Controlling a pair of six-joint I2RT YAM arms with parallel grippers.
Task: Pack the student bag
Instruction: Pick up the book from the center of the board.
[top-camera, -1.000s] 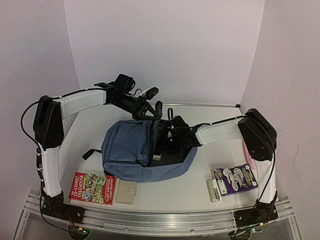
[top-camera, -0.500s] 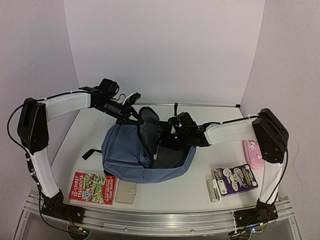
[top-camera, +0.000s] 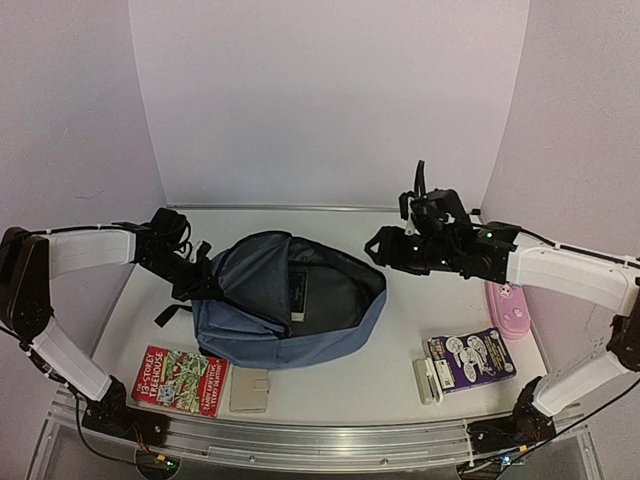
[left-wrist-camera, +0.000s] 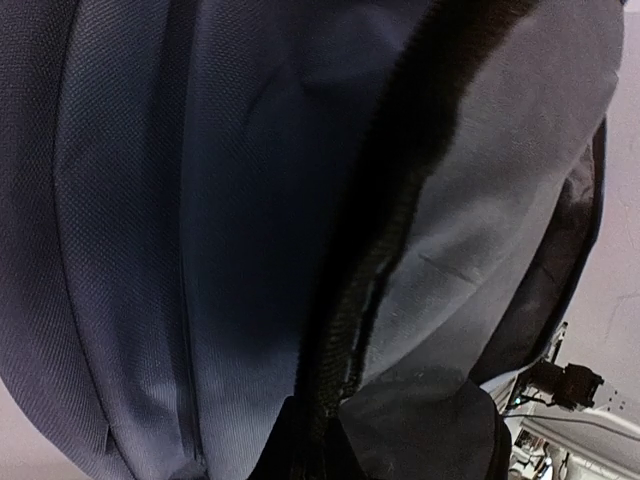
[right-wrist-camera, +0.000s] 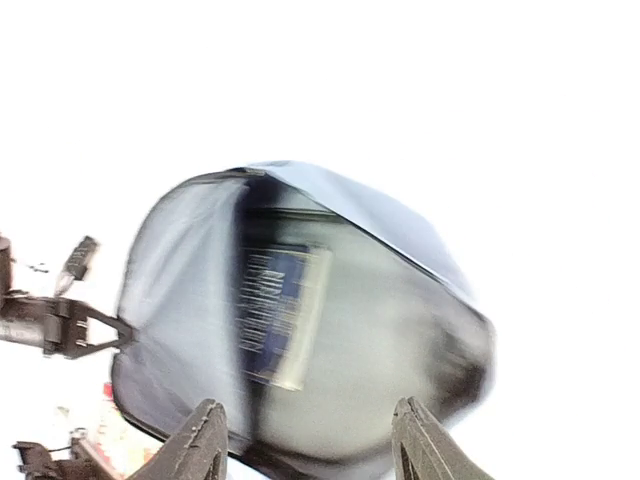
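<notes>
The slate-blue student bag (top-camera: 250, 315) lies in the middle of the table with its main compartment open. A dark blue book (top-camera: 298, 292) lies inside and also shows in the right wrist view (right-wrist-camera: 275, 310). My left gripper (top-camera: 205, 283) is low at the bag's left side. In the left wrist view the left gripper (left-wrist-camera: 335, 440) is shut on the bag's black zipper edge (left-wrist-camera: 370, 270), with blue fabric filling the frame. My right gripper (top-camera: 385, 245) is open and empty, raised off the bag's right end. In the right wrist view the right gripper (right-wrist-camera: 312, 450) looks down at the bag (right-wrist-camera: 400, 330).
A red book (top-camera: 185, 375) and a beige pad (top-camera: 250, 388) lie front left. A purple book (top-camera: 470, 358) and a small white item (top-camera: 428, 380) lie front right. A pink pencil case (top-camera: 505, 308) lies by the right wall, under my right arm.
My right gripper has come out of the bag, rising to the right. My left gripper has swung down and left with the bag's edge, and the raised flap has dropped.
</notes>
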